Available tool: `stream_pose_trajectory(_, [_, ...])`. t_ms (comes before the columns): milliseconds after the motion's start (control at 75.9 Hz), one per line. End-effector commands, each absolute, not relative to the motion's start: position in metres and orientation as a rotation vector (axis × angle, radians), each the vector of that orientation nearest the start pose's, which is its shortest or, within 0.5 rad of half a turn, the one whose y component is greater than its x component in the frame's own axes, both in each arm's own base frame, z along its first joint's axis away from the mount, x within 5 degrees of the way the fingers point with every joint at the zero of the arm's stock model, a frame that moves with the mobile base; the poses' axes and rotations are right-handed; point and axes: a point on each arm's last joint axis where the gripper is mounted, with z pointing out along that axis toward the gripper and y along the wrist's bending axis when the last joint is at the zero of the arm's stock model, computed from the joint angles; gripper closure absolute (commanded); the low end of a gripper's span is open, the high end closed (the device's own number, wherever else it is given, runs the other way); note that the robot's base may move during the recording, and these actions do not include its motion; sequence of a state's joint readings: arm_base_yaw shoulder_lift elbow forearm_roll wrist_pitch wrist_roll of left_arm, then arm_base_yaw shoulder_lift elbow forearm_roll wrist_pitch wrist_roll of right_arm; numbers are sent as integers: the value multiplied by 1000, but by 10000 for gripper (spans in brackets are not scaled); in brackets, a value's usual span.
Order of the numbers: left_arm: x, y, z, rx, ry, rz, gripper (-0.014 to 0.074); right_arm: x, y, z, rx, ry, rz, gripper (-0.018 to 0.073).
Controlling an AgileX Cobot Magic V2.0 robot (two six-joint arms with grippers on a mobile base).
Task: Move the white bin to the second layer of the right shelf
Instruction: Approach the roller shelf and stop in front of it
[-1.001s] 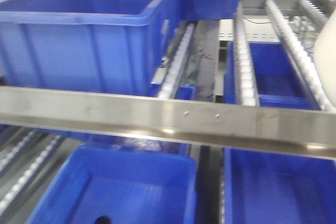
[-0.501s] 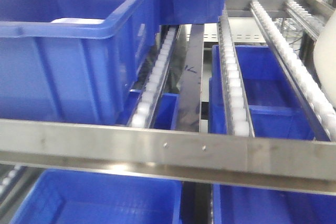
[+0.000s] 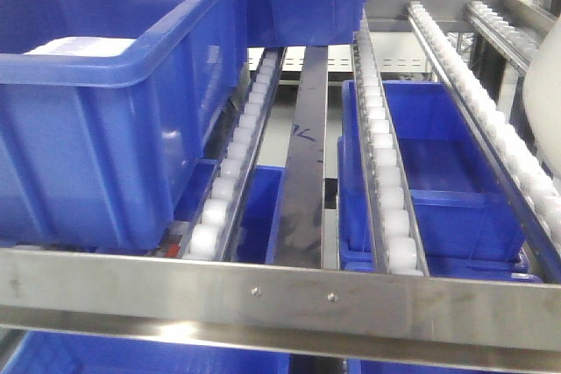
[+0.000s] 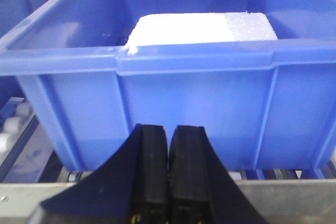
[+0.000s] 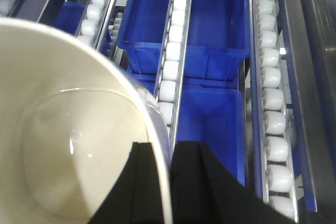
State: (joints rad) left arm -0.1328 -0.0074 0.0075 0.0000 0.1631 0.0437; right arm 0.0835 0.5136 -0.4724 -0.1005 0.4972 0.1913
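Bin (image 5: 63, 145) mouth faced my right wrist camera; right gripper (image 5: 169, 182) pinched its rim above roller lanes (image 5: 170, 72); left gripper (image 4: 168, 171) jaws pressed together.

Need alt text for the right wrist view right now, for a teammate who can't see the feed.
The right end effector pinches the rim of the cream-white glossy plastic bin, one black finger inside the wall and one outside. The bin fills the lower left, above steel lanes of small white rollers, with open blue plastic crates on the tier below.
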Motion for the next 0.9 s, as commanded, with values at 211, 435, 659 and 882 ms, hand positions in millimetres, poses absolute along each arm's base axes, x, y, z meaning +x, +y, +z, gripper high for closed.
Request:
stream_pose_trajectory(211, [56,-8,192,138,1578,-76,512,107,5,307,36,1900,72,532])
stream_pose_trajectory(435, [56,-8,192,138,1578,-76,512,107,5,307,36,1900,72,532])
stream_pose_trajectory(659, [56,-8,192,138,1578,-76,512,107,5,307,37,1900,73,532])
stream_pose_trajectory(882, [56,-8,192,138,1578,-76,512,108,6,310,46,1865,97,532])
